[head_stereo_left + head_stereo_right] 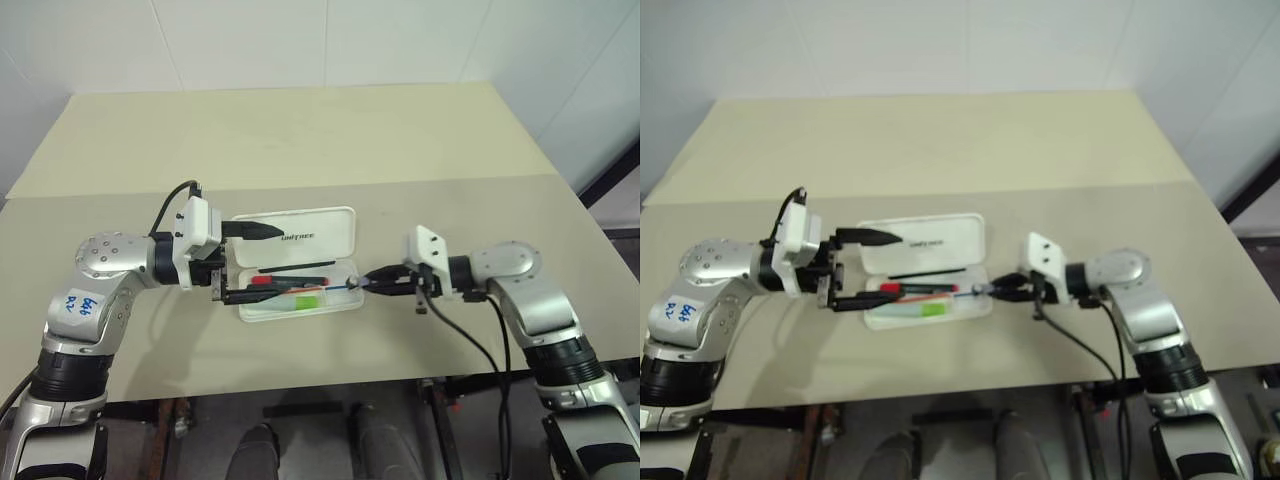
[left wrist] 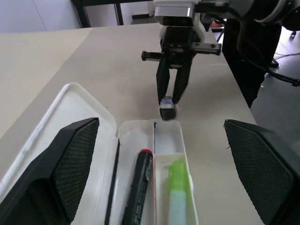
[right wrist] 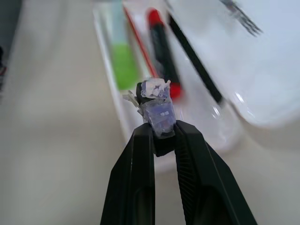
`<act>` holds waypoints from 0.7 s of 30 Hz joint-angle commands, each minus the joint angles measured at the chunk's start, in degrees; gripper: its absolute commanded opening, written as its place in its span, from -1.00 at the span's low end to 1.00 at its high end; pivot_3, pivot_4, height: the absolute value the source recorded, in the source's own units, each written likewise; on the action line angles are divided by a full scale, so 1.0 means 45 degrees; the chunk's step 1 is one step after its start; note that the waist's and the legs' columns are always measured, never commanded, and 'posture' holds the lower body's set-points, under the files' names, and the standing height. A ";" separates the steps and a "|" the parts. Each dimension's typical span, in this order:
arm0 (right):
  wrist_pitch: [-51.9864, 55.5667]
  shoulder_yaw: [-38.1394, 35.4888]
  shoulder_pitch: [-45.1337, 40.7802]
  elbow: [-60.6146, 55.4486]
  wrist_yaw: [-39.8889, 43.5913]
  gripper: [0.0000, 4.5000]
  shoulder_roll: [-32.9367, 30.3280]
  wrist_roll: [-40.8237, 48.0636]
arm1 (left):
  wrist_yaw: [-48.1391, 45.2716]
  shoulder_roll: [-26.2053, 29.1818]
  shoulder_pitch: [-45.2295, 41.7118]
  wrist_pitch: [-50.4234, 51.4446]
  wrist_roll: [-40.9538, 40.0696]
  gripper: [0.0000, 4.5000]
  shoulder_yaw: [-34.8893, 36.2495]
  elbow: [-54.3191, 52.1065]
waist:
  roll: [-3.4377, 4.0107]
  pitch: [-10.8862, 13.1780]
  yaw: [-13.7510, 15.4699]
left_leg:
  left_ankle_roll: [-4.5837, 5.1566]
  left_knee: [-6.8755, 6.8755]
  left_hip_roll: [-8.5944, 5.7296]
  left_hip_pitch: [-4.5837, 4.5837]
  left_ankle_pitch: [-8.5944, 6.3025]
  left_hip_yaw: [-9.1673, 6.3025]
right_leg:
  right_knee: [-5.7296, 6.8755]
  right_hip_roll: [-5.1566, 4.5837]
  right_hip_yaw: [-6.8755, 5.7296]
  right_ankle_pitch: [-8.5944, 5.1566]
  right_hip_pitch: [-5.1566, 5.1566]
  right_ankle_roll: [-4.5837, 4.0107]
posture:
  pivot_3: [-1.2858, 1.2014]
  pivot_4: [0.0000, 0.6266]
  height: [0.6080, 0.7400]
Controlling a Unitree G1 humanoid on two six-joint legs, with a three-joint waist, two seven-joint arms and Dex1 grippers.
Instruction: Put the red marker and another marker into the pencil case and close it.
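beige table (image 1: 300, 130); thin black pen (image 2: 112, 183) beside red marker (image 2: 138, 187).

The pencil case (image 1: 300, 262) is white, with small dark lettering on its open lid. In it, the red marker (image 2: 138, 187) has a black barrel and a red cap, and the other marker (image 2: 177, 194) is pale green with a brighter green part. A thin black pen (image 3: 194, 63) and a thin red stick (image 3: 139, 44) lie alongside. The table (image 1: 300, 140) is plain beige. Both grippers have black fingers (image 2: 75, 159) with a fine mesh-like texture; the right gripper (image 3: 161, 136) holds a small bluish, translucent object (image 3: 158, 112) with whitish scraps on top.
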 commanded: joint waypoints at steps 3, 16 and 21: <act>0.0381 0.0635 0.0037 -0.0389 -0.0971 -0.86 0.0442 -0.0052 | -0.0352 0.0373 0.0084 -0.0405 0.0132 1.00 0.0091 0.0117 | -0.0020 -0.0012 0.0073 | 0.0001 0.0017 0.0000 0.0000 0.0000 0.0000 | -0.0016 0.0000 0.0000 -0.0062 0.0016 -0.0119 | 0.03 -0.52 1.00; -0.1060 0.1382 -0.0256 0.1536 -0.0661 -0.86 0.0059 -0.0490 | -0.0237 0.0436 0.0236 -0.0393 0.0157 1.00 0.0222 -0.0082 | -0.0020 -0.0012 0.0067 | 0.0017 -0.0002 0.0001 -0.0002 -0.0010 -0.0001 | -0.0009 0.0000 -0.0003 0.0006 0.0010 0.0005 | 0.03 -0.52 1.00; -0.1304 0.1418 -0.0527 0.1787 -0.0141 -0.86 -0.0226 -0.0272 | -0.0081 0.0425 0.0304 -0.0360 0.0118 1.00 0.0231 -0.0240 | -0.0020 -0.0012 0.0065 | 0.0017 0.0001 0.0001 0.0000 -0.0011 -0.0001 | -0.0008 0.0000 -0.0003 0.0006 0.0010 0.0005 | 0.03 -0.52 1.00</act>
